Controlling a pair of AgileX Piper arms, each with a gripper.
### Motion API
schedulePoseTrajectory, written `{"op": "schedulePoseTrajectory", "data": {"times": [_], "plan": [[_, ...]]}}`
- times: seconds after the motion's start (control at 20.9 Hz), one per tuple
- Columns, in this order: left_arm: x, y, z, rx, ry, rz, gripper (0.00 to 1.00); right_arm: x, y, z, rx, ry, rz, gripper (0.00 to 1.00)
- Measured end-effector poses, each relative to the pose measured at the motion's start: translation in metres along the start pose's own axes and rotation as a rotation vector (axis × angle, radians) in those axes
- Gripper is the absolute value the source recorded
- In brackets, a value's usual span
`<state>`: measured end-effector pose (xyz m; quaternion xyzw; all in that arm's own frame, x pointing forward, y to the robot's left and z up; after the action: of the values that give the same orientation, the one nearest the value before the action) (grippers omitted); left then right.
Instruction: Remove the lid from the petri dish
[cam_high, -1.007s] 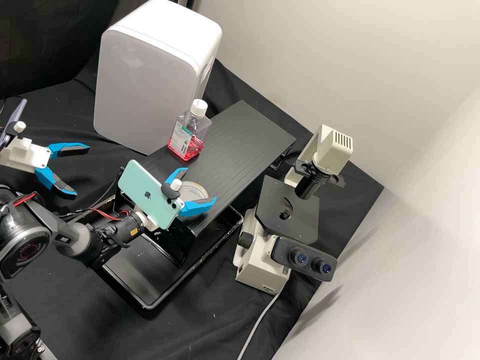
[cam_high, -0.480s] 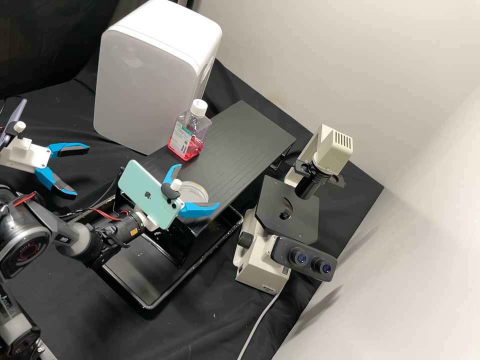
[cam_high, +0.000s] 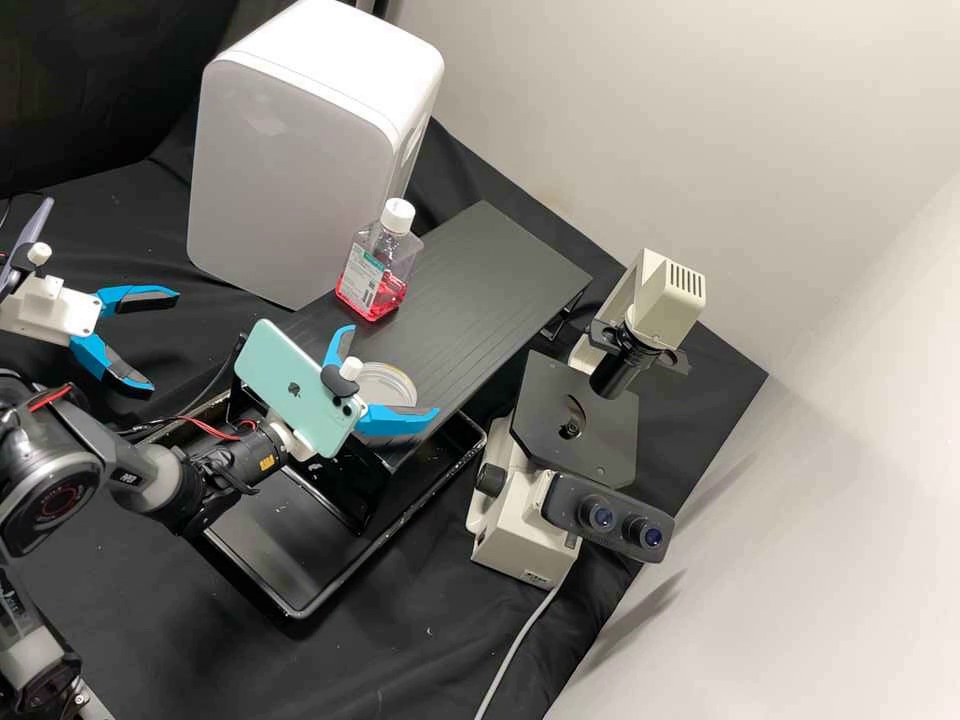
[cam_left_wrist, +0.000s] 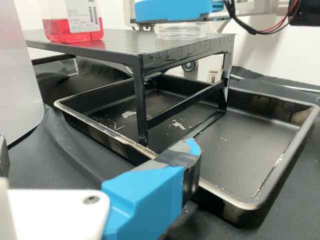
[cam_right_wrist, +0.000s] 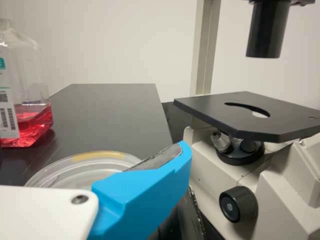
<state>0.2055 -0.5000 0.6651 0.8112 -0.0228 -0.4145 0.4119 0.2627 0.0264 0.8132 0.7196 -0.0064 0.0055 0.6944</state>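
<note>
Right jaws: we see the right gripper (cam_high: 388, 372) spread wide, one bright blue finger (cam_high: 341, 347) on each side of the clear round petri dish (cam_high: 383, 384). We cannot tell whether either finger touches the rim.
Right hold: nothing is lifted, and the dish sits flat between the fingers.
Left jaws: the left gripper (cam_high: 165, 340) is also wide apart and holds nothing.
Left place: it hangs over the black cloth (cam_high: 160, 210), beside the shallow black tray (cam_high: 270, 540) and well apart from the dish.
Petri dish: we find it on the near end of the ribbed black raised shelf (cam_high: 480, 280). Its lid is on, as far as we can judge.
Shelf: its near legs stand in the tray, the far ones on the cloth.
Flask: a clear flask of red liquid with a white cap (cam_high: 375, 265) stands upright farther back on the same shelf, apart from the dish.
Behind: a rounded white box (cam_high: 300, 150) stands on the cloth behind the shelf.
Beside: a cream and black microscope (cam_high: 560, 450) stands just beside the tray, on the side away from the arms.
Count: we count two grippers and one each of the dish, flask, shelf, tray, box and microscope.
</note>
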Motion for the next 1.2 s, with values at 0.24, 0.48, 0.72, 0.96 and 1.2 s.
{"op": "schedulePoseTrajectory", "data": {"times": [0.24, 0.48, 0.72, 0.96, 1.2], "plan": [[0.000, 0.0000, 0.000, 0.000, 0.000, 0.000, 1.00, 0.001, -0.004, 0.000, -0.023, -0.001, -0.015, 1.00], [0.000, 0.0000, 0.000, 0.000, 0.000, 0.000, 1.00, 0.001, -0.004, 0.000, -0.023, -0.001, -0.015, 1.00], [0.000, 0.0000, 0.000, 0.000, 0.000, 0.000, 1.00, 0.001, -0.004, 0.000, -0.023, -0.001, -0.015, 1.00], [0.000, 0.0000, 0.000, 0.000, 0.000, 0.000, 1.00, -0.002, 0.004, 0.002, -0.022, -0.008, 0.018, 1.00], [0.000, 0.0000, 0.000, 0.000, 0.000, 0.000, 1.00, -0.004, 0.009, 0.005, -0.023, -0.017, 0.037, 1.00]]}}
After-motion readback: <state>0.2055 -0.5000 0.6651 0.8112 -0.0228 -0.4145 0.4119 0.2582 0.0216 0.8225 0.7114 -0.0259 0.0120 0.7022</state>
